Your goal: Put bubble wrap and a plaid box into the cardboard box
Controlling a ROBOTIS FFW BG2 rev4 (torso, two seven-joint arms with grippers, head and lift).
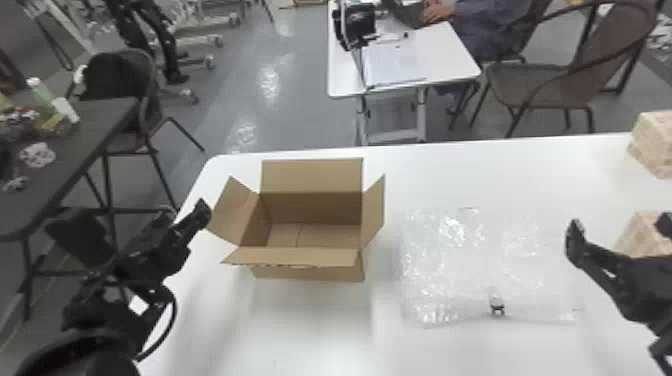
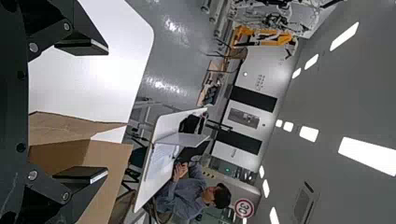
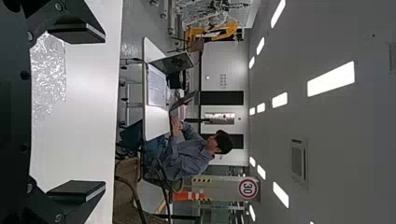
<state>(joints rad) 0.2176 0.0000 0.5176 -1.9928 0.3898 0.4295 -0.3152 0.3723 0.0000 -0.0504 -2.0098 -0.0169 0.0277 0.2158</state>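
The open cardboard box (image 1: 307, 272) stands upright on the white table, flaps spread, its visible floor bare. To its right, bubble wrap (image 1: 465, 265) lies flat; its edge also appears as bubble wrap (image 3: 49, 70) in the right wrist view. At the right edge are two tan patterned boxes, a back one (image 1: 655, 142) and a nearer plaid box (image 1: 637, 235), partly behind my right gripper (image 1: 620, 230). My left gripper (image 1: 185, 214) is left of the cardboard box. Both wrist views show a spread, bare pair of fingers: left gripper (image 2: 106, 111), right gripper (image 3: 104, 112).
A small dark object (image 1: 497, 306) is at the bubble wrap's near part. The white table's (image 1: 310, 330) left edge runs beneath the left arm. Beyond stand a dark side table (image 1: 100, 130) with clutter, chairs and another white table (image 1: 445, 55).
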